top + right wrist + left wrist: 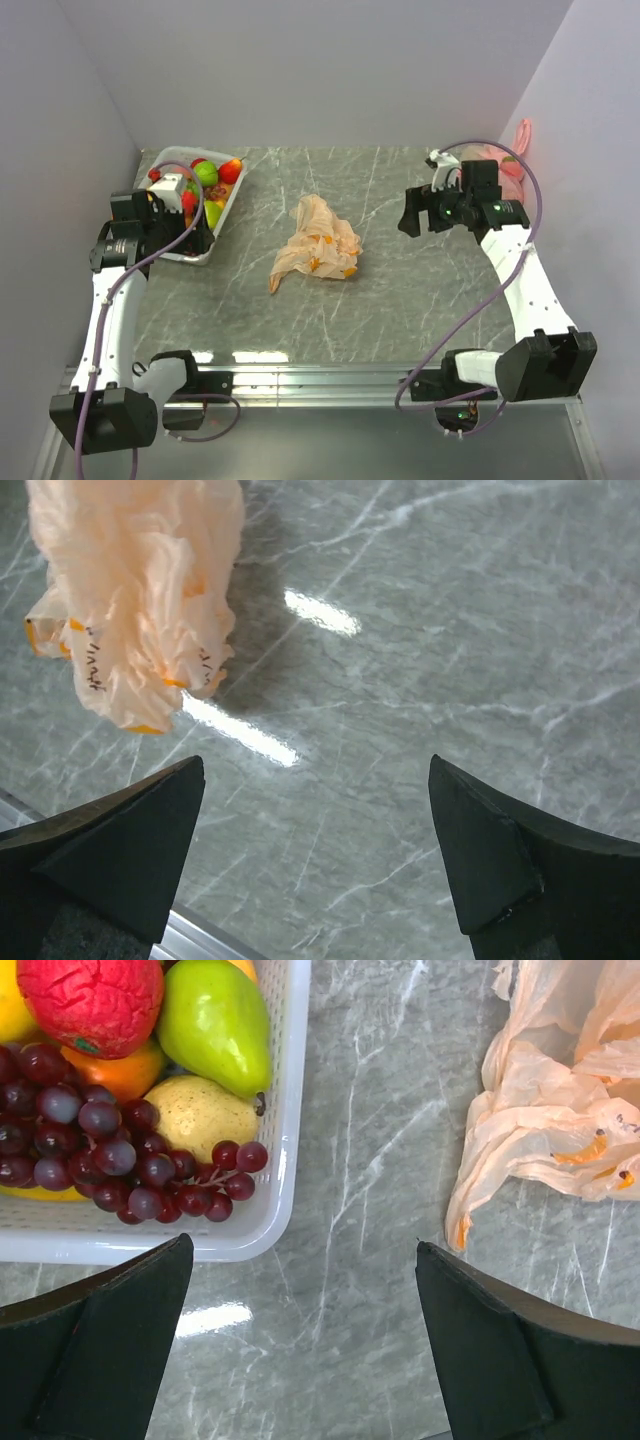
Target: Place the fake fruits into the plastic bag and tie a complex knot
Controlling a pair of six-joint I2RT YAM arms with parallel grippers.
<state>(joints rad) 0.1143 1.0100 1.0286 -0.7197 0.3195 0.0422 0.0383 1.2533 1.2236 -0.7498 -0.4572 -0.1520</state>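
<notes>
- Evidently the task stands at its first step: nothing is loaded, and the bag has yet to be opened.
- Left of the plastic bag [318, 240], the left claw [302, 1260] hangs at the near rim of a white basket [290, 1110], its jaws spread wide and empty.
- The fake fruits [215, 1025] all lie in that basket, left of the bag and well apart from it: dark grapes, a green pear, a pale pear, a red fruit and something orange.
- The bag itself lies crumpled on the counter [400, 290], with no fruit in it and no knot tied.
- Right of the bag, the right claw [317, 770] hovers over bare counter, jaws wide as well, gripping nothing.
- Next, I judge, one claw must pinch a handle or the mouth edge and lift the bag open, while the other fetches a fruit from the basket. The thin film will likely slip or fall shut.
</notes>
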